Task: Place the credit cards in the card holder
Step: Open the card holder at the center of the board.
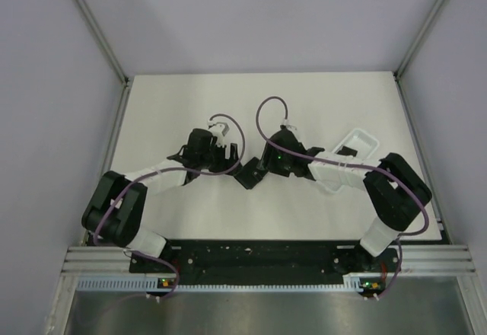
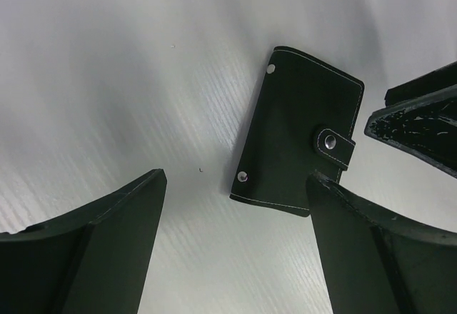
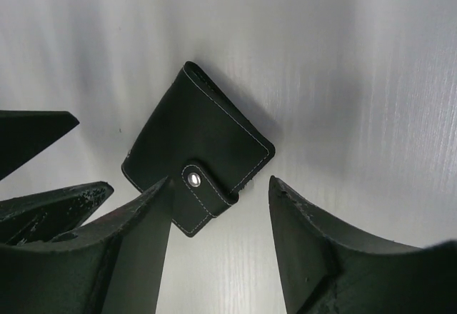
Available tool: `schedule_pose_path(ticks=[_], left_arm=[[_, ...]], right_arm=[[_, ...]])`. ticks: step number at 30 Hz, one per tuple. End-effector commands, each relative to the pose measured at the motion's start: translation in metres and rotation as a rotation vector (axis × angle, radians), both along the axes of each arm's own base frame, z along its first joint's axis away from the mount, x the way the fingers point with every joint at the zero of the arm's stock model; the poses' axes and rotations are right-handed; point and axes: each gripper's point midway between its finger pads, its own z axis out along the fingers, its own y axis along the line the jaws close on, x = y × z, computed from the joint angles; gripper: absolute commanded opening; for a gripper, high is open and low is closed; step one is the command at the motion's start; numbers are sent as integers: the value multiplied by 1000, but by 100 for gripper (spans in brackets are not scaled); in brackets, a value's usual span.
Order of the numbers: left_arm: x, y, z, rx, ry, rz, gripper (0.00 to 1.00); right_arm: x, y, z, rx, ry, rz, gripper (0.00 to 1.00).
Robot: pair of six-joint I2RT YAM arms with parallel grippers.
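1. Surface (image 1: 183,99): white, with grey walls on three sides. It carries everything listed below.

2. Arms: my left arm (image 1: 122,205) and right arm (image 1: 396,190) both reach inward and meet near the middle of the surface.

3. Tray (image 1: 369,138): long, white, set at an angle on the right side, just beyond my right arm. A dark flat object (image 1: 346,151) lies in it, too small to identify.

4. Left claw (image 2: 237,178): open, jaws wide apart, gripping nothing. One fingertip (image 2: 318,185) overlaps the near edge of the card holder.

5. Right claw (image 3: 221,182): open, jaws apart, gripping nothing. The strap end of the card holder lies between the tips. One fingertip (image 3: 166,189) overlaps the card holder, and the other stands apart from it.

6. Card holder (image 1: 248,173): black, folded shut, lying flat on the surface between both claws, turned at an angle. Pale stitching runs along its edges.

7. Strap (image 3: 203,200): wraps over one edge and is fastened.

8. Snap button (image 2: 329,141): silver, on the strap.

9. Rivets (image 2: 271,69): two small silver ones on the edge opposite the strap.
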Motion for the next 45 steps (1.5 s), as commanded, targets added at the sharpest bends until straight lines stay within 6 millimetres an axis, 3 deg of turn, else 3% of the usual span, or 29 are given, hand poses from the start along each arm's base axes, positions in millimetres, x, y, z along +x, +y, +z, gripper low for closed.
schedule_pose_path(ticks=[1,16,23,32,38,45], left_arm=[[10,-19,15,-75,-48,-54,85],[6,-38,-2,-129,18,-106,80],[8,-44,-8,-152,41,-115,77],[-5,-56,-18,-211,87,-165,73],[-18,-54,-26,-218,114,-168,63],[-27,-55,-30,-252,136,-177,42]], right_arm=[[4,16,3,91,21,-54,54],[-5,12,-39,64,175,-110,49],[1,7,-46,70,175,-124,47],[10,3,-48,91,159,-110,46],[6,-1,-57,89,186,-104,43],[8,2,-59,114,179,-99,39]])
